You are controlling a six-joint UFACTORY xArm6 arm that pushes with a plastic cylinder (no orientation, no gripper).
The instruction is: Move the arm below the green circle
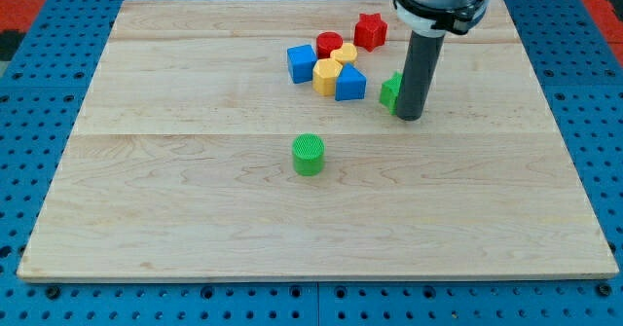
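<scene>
My tip, a bare tool grasping nothing, rests up-right of the green circle, so the move below remains undone.

Pale matt wooden board, ridged green circle

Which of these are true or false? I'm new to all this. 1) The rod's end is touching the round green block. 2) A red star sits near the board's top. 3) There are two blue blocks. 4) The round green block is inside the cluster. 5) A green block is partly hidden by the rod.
1) False: my tip is up and to the view's right of the green circle, well apart.
2) True: the red star.
3) True: the blue cube and the blue block.
4) False: it stands alone below the cluster.
5) True: the green block.
</scene>
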